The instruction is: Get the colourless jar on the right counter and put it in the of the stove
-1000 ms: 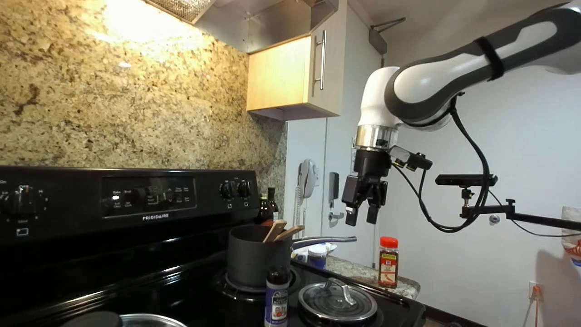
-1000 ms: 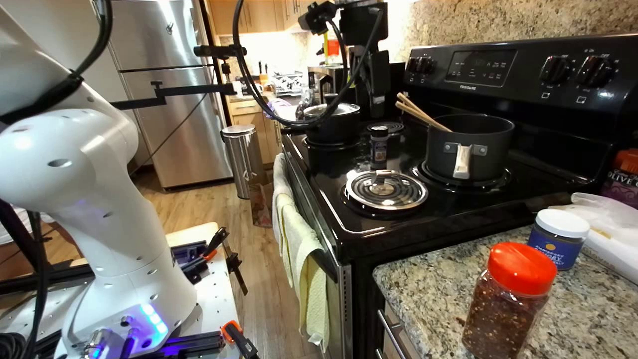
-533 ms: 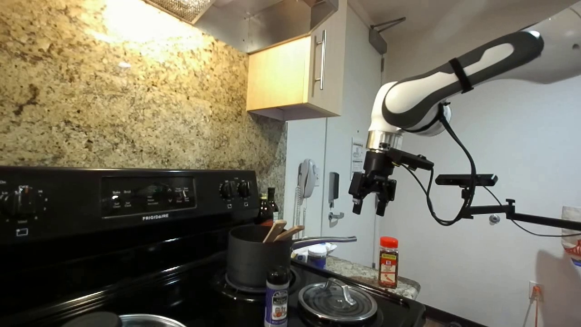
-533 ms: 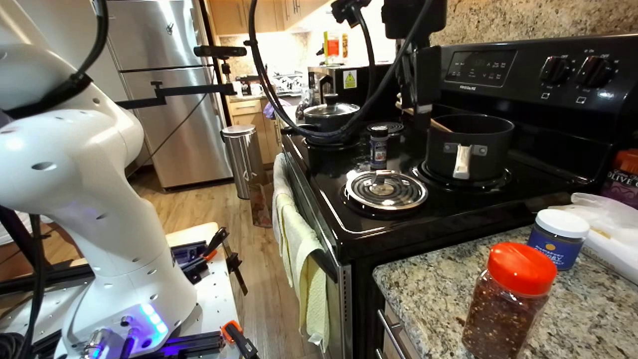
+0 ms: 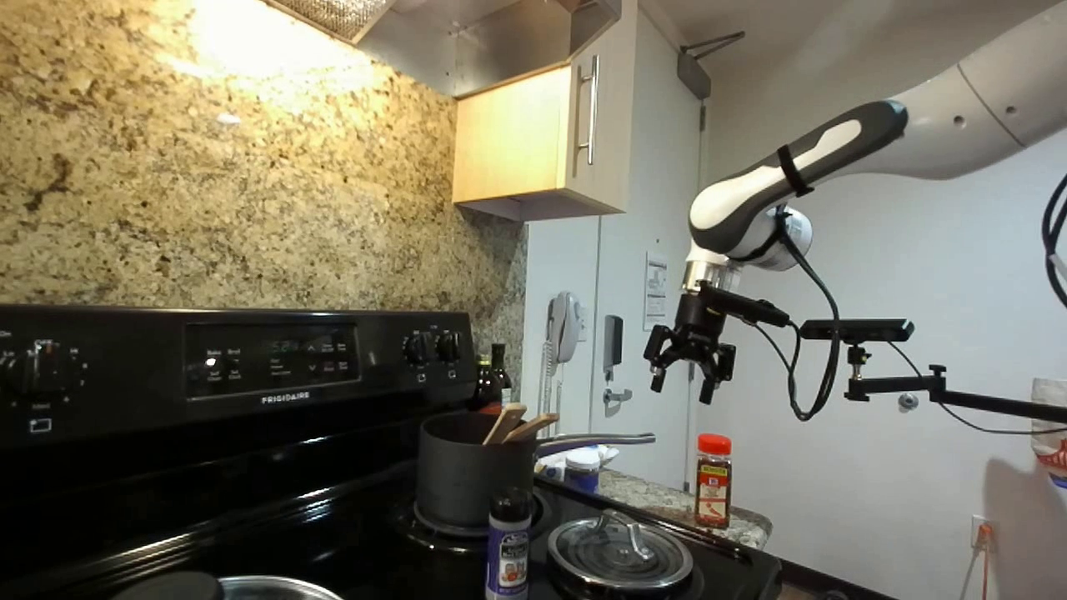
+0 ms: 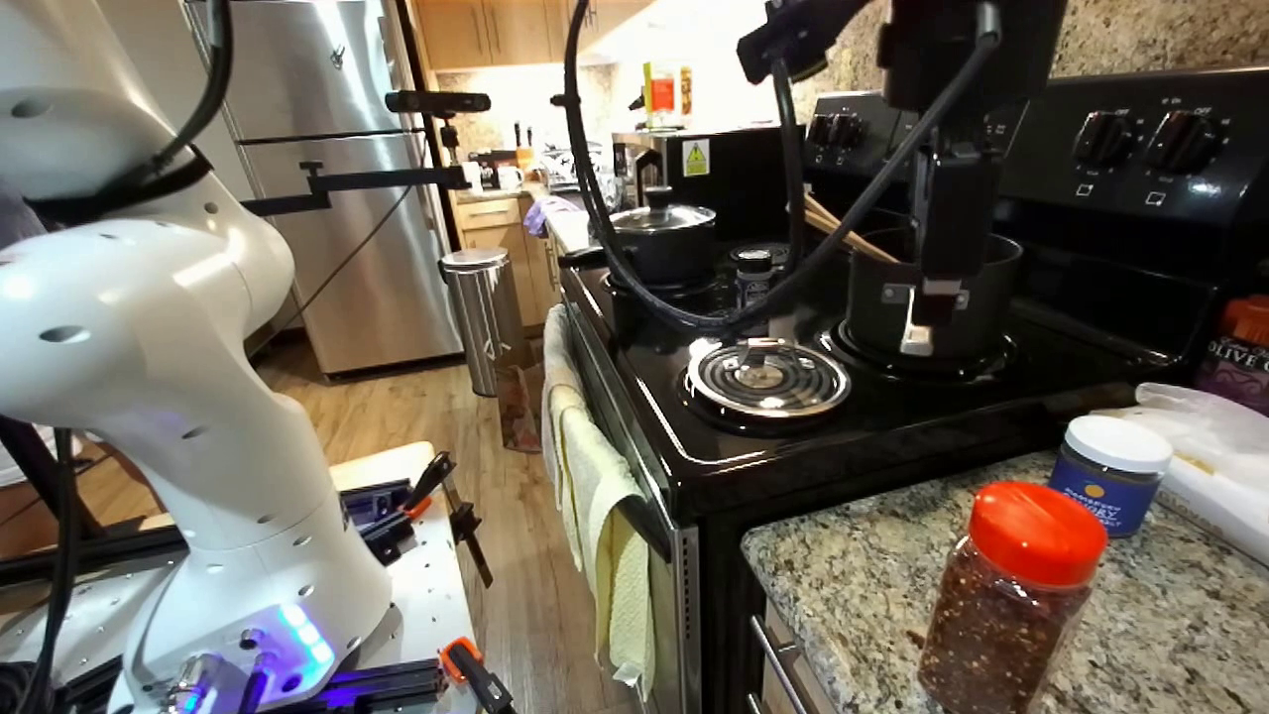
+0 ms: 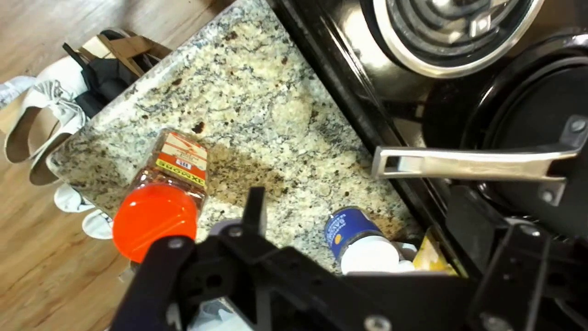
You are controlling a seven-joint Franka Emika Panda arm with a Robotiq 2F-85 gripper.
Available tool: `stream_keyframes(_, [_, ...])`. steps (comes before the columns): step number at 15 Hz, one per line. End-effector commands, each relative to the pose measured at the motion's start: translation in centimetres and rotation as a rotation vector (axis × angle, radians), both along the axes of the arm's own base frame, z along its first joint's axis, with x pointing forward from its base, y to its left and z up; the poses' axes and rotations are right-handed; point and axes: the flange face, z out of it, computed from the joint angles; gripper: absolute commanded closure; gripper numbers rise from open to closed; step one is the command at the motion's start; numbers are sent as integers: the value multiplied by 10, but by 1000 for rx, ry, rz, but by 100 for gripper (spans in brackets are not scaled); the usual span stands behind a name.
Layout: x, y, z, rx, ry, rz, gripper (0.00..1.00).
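Observation:
The clear jar (image 5: 713, 487) with the red lid and orange-red label stands upright on the granite counter in both exterior views (image 6: 1006, 625). In the wrist view the jar (image 7: 179, 161) is at the left, outside the fingers. My gripper (image 5: 683, 387) is open and empty, pointing down, higher than the jar and apart from it. In an exterior view the gripper (image 6: 940, 297) hangs in front of the dark pot. In the wrist view the gripper (image 7: 365, 207) spans the blue jar below it. The black stove (image 5: 400, 392) has knobs and a display, also in view here (image 6: 1061, 159).
A dark pot (image 5: 467, 475) with wooden utensils has a long handle (image 7: 477, 163) reaching over the counter. A dark-capped bottle (image 5: 508, 550) and a glass lid (image 5: 621, 554) are on the stove. A blue jar (image 6: 1110, 476) with a white lid stands beside the red-lidded jar. A cabinet (image 5: 542, 133) hangs above.
The arm and gripper have moved away from the stove side towards the counter, rightward in the second exterior view. The fingers now show further apart. The jar has not moved.

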Motion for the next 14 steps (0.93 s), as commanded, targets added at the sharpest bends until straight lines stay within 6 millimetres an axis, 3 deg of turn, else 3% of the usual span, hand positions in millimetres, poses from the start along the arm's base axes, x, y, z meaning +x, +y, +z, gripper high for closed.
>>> stream_keyframes(1, [2,-31,-19,38,17,-142,0])
stream_keyframes(2, [0,-36,-23,40,28,-171,0])
stream_keyframes(4, [1,-25,-21,100,-7,-135,0])
stream_keyframes(7, [-1,-27,-25,79,16,-143,0])
stream_keyframes(9, [16,-15,-22,-48,7,-215,0])
stream_keyframes(14, [28,-29,-6,-265,-23,-377,0])
